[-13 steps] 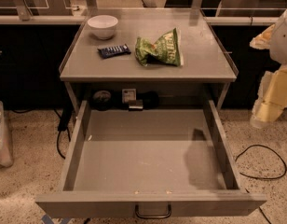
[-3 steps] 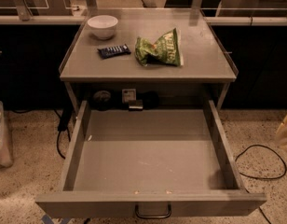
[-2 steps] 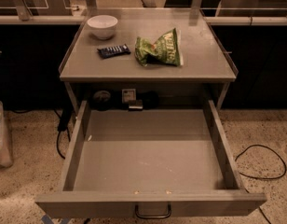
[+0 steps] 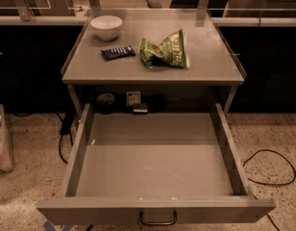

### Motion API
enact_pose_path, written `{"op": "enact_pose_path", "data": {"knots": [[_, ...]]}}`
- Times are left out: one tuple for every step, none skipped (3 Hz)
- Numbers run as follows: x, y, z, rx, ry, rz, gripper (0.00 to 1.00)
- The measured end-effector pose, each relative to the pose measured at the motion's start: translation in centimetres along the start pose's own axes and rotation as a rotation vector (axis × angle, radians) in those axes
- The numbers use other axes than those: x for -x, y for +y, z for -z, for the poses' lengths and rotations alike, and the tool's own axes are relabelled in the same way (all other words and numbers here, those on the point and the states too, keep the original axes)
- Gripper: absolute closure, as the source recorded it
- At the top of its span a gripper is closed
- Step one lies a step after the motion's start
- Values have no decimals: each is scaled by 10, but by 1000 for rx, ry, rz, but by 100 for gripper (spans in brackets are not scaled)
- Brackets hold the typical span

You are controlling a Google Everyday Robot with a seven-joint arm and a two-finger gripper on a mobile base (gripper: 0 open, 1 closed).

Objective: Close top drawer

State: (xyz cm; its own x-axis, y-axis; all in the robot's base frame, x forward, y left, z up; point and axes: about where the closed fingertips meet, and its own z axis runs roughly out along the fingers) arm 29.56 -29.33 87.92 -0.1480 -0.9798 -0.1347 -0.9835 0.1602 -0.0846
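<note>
The top drawer is pulled far out of the grey cabinet toward the camera. It is wide and shallow with a plain grey floor and a few crumbs near the front. Its flat front panel runs along the bottom of the view, with a small dark loop handle at its centre. The drawer holds nothing else. The gripper and arm are out of view.
On the cabinet top stand a white bowl, a dark snack bar and a green chip bag. Small dark devices sit behind the drawer. A black cable lies on the speckled floor at right. A clear bin stands at left.
The arm, seen at the right edge earlier, has dropped out of view. The drawer has not moved.
</note>
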Motion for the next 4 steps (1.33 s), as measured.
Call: {"op": "enact_pose_path", "data": {"knots": [[6,16,-28,65,-31,37,100],[17,29,-54,93,-59,87,100],[30,40,-75,105,-81,127,100],[51,64,-111,143,-120,177,100]]}}
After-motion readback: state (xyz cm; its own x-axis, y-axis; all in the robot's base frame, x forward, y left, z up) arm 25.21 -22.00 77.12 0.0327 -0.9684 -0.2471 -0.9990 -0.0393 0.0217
